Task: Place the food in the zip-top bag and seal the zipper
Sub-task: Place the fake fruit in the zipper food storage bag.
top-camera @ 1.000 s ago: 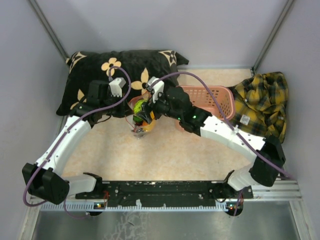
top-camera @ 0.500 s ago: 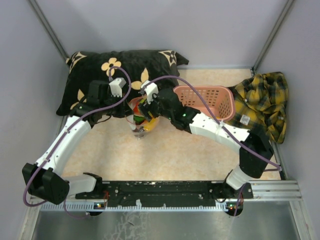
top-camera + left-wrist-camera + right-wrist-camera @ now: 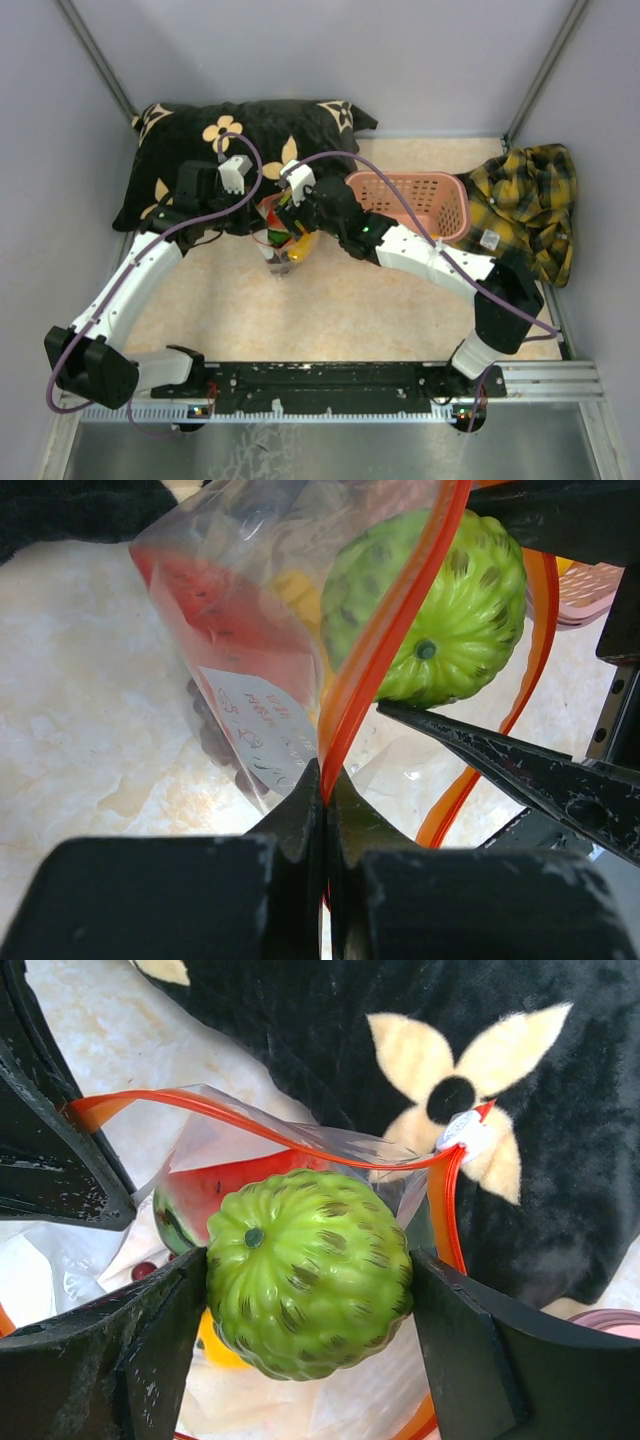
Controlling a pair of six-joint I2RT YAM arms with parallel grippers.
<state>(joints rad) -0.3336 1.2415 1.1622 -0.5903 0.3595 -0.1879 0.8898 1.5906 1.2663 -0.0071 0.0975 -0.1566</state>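
My left gripper (image 3: 326,780) is shut on the red-orange zipper (image 3: 390,610) of the clear zip-top bag (image 3: 240,600), holding its mouth up. My right gripper (image 3: 310,1290) is opening to let go of the bumpy green fruit (image 3: 308,1272) in the bag's open mouth (image 3: 283,222). Inside the bag lie the red watermelon slice (image 3: 215,1185), a yellow piece (image 3: 215,1345) and the dark grapes (image 3: 210,735). The bag's white label (image 3: 262,725) faces the left wrist camera. The green fruit also shows in the left wrist view (image 3: 440,610).
A black pillow with cream flowers (image 3: 240,135) lies behind the bag. The pink plastic basket (image 3: 420,200) stands to the right, under the right arm. A yellow plaid shirt (image 3: 525,205) lies at the far right.
My right gripper has moved left and down with the green fruit, into the bag's mouth. The left arm has stayed still, holding the zipper.
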